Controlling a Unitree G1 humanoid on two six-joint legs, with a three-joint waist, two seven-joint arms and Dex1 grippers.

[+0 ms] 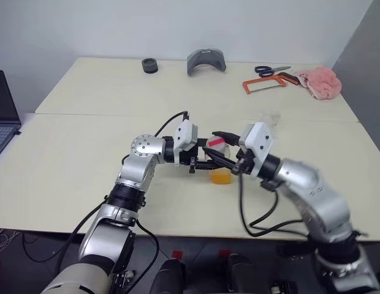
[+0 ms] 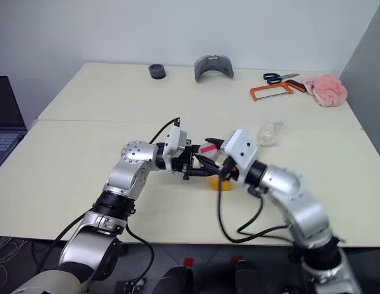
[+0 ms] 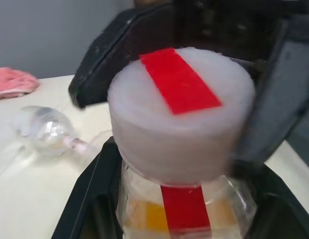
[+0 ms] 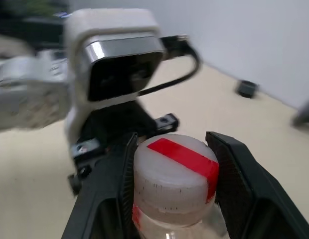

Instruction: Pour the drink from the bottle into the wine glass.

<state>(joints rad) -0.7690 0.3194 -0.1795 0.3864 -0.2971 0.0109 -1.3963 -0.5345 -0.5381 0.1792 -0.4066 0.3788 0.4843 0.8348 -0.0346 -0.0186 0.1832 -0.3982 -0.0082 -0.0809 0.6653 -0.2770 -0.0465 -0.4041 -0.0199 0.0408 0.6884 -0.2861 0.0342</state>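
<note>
Pale cream table [image 1: 86,153] under a plain white wall, and all the action sits near its front middle. The bottle [image 1: 218,160] stands on the surface between the two arms, its white cap [image 4: 175,175] crossed by a red strip, and the orange drink [image 1: 221,177] glows in its lower part. The left end effector [image 1: 202,160], reaching in level from the left, has its black fingers shut on the bottle's body; in the left wrist view they frame the clear wall on both sides below the cap. The right end effector [image 4: 175,172] comes in from the right at cap height, its two black fingers [image 4: 239,189] standing either side of the cap. One finger lies against the cap's side; at the other a thin gap may remain, so whether it has a grip I cannot tell.

Out beyond the right arm, the wine glass [image 2: 271,131] lies tipped on its side on the table, well apart from the bottle and towards the far right; the left wrist view catches it lying there too.

Along the back edge sit a small black ring-shaped object [image 1: 150,65], a grey curved piece [image 1: 206,62], blue-handled scissors [image 1: 271,70], an orange hacksaw [image 1: 263,84] and a pink cloth [image 1: 320,82]. At the far left edge is a laptop [image 1: 3,116].
</note>
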